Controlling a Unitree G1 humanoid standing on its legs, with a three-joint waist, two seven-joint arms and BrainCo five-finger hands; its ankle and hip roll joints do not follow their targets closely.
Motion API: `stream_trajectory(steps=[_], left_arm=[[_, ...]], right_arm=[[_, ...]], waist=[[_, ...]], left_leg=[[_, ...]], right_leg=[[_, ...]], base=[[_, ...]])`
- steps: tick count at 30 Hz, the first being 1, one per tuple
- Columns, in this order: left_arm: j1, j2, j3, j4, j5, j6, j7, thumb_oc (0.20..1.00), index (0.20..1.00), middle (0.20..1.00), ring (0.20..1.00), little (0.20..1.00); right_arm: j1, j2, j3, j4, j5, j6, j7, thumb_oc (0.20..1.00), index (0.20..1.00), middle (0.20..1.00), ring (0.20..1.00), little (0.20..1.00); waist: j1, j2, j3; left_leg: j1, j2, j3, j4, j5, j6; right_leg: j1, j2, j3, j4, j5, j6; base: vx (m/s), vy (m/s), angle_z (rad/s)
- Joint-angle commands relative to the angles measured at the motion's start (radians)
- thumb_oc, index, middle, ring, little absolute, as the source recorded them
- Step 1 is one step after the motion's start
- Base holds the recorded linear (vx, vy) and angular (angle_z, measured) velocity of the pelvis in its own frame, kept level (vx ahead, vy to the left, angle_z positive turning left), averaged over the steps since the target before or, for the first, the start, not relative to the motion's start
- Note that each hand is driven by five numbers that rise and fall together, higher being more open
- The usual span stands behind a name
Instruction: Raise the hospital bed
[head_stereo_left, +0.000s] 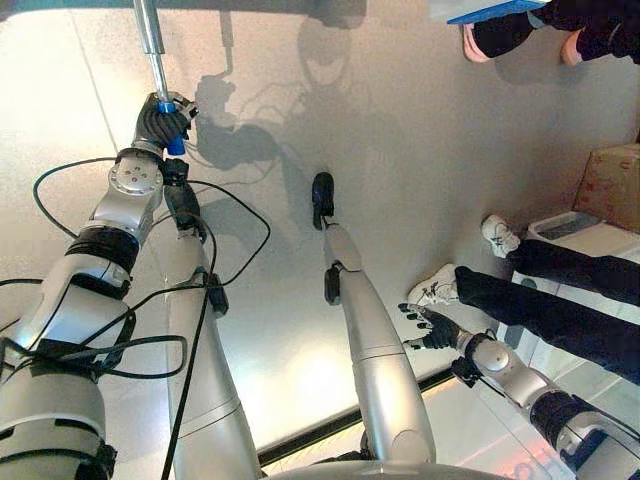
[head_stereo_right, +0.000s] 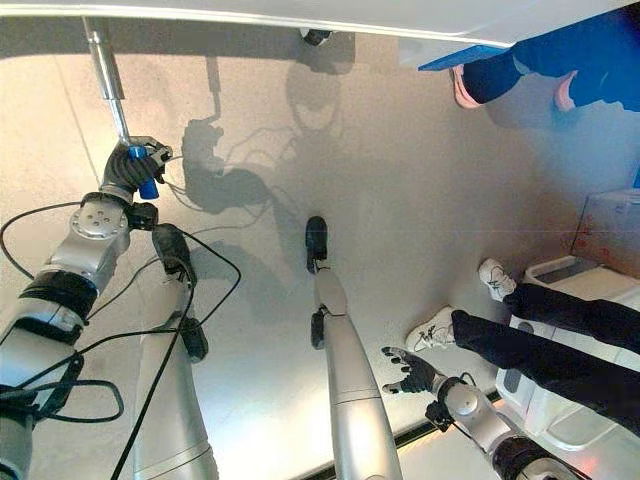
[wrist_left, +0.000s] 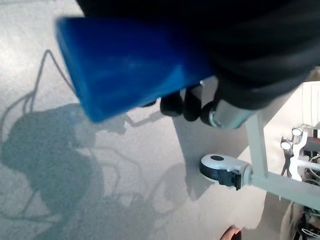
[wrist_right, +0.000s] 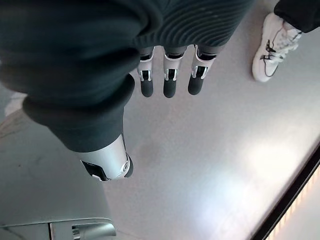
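Note:
The bed's crank is a silver rod (head_stereo_left: 150, 35) that comes down from the bed edge at the top and ends in a blue grip (head_stereo_left: 172, 128). My left hand (head_stereo_left: 160, 120) is curled round that blue grip (wrist_left: 130, 65), seen very close in the left wrist view. The same hand (head_stereo_right: 130, 165) and rod (head_stereo_right: 105, 70) appear upper left in the right eye view. My right hand (head_stereo_left: 432, 326) hangs low on the right over the floor, fingers (wrist_right: 167, 82) straight and spread, holding nothing.
A person's legs and white shoes (head_stereo_left: 440, 288) stand close to my right hand, and another person's feet (head_stereo_left: 475, 45) are at the top right. A bed caster (wrist_left: 222, 170) on a white frame sits nearby. A white bin (head_stereo_left: 575, 228) and cardboard box (head_stereo_left: 612, 180) stand right.

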Motion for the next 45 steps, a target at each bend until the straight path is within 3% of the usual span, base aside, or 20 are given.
stream_trajectory(steps=[1, 18, 19, 20, 21, 41, 42, 45], left_arm=[[-0.048, 0.036, -0.001, 0.022, 0.027, 0.019, 0.04, 0.2, 0.2, 0.2, 0.2, 0.2], [-0.021, -0.016, 0.027, 0.064, 0.05, 0.027, 0.044, 0.2, 0.2, 0.2, 0.2, 0.2], [-0.017, -0.023, 0.024, 0.071, 0.048, 0.031, 0.036, 0.398, 0.398, 0.398, 0.398, 0.398], [-0.017, -0.023, 0.024, 0.071, 0.048, 0.031, 0.036, 0.398, 0.398, 0.398, 0.398, 0.398], [-0.019, -0.024, 0.024, 0.075, 0.049, 0.034, 0.035, 1.0, 1.0, 1.0, 1.0, 1.0], [-0.043, -0.049, 0.008, 0.135, 0.055, 0.051, 0.026, 1.0, 1.0, 1.0, 1.0, 1.0], [-0.019, -0.066, 0.008, 0.134, 0.067, 0.053, 0.02, 1.0, 1.0, 1.0, 1.0, 1.0], [-0.004, -0.071, 0.009, 0.14, 0.078, 0.06, 0.016, 1.0, 1.0, 1.0, 1.0, 1.0]], right_arm=[[0.023, -0.071, 0.042, -0.023, 0.016, 0.022, -0.003, 1.0, 1.0, 1.0, 1.0, 1.0], [0.029, -0.095, 0.029, -0.044, 0.013, 0.015, -0.005, 1.0, 1.0, 1.0, 1.0, 1.0], [0.031, -0.093, 0.027, -0.043, 0.014, 0.014, -0.006, 1.0, 1.0, 1.0, 1.0, 1.0], [0.031, -0.093, 0.027, -0.043, 0.014, 0.014, -0.006, 1.0, 1.0, 1.0, 1.0, 1.0], [0.031, -0.095, 0.028, -0.041, 0.011, 0.015, -0.005, 1.0, 1.0, 1.0, 1.0, 1.0], [0.037, -0.105, 0.041, -0.033, 0.013, 0.021, -0.008, 1.0, 1.0, 1.0, 1.0, 1.0], [0.032, -0.108, 0.049, -0.032, 0.012, 0.02, -0.01, 1.0, 1.0, 1.0, 1.0, 1.0], [0.032, -0.11, 0.05, -0.038, 0.012, 0.021, -0.01, 1.0, 1.0, 1.0, 1.0, 1.0]], waist=[[-0.009, -0.073, 0.015], [-0.018, -0.073, 0.015], [-0.018, -0.07, 0.015], [-0.018, -0.07, 0.015], [-0.017, -0.068, 0.015], [-0.01, -0.061, 0.015], [-0.002, -0.058, 0.015], [0.001, -0.061, 0.015]], left_leg=[[0.098, -0.049, 0.063, 0.124, -0.198, 0.026], [0.126, -0.037, 0.056, 0.077, -0.159, 0.018], [0.126, -0.039, 0.056, 0.068, -0.151, 0.017], [0.126, -0.039, 0.056, 0.068, -0.151, 0.017], [0.127, -0.038, 0.056, 0.062, -0.148, 0.017], [0.14, -0.046, 0.046, -0.01, -0.095, 0.006], [0.15, -0.046, 0.043, -0.047, -0.065, -0.001], [0.155, -0.049, 0.04, -0.055, -0.056, -0.003]], right_leg=[[-0.02, 0.015, 0.012, -0.066, 0.052, -0.005], [-0.018, 0.018, -0.007, -0.046, 0.055, -0.021], [-0.018, 0.015, -0.01, -0.046, 0.057, -0.021], [-0.018, 0.015, -0.01, -0.046, 0.057, -0.021], [-0.018, 0.013, -0.01, -0.046, 0.057, -0.021], [-0.015, 0.001, -0.028, -0.043, 0.057, -0.029], [-0.001, -0.005, -0.037, -0.049, 0.055, -0.031], [0.006, -0.005, -0.042, -0.047, 0.052, -0.034]], base=[[-0.02, -0.035, -0.01], [-0.02, -0.04, -0.03], [-0.03, -0.039, 0.01], [0.0, 0.0, 0.0], [-0.02, -0.021, 0.04], [0.0, -0.022, 0.03], [0.0, -0.076, 0.01], [-0.01, -0.055, 0.1]])
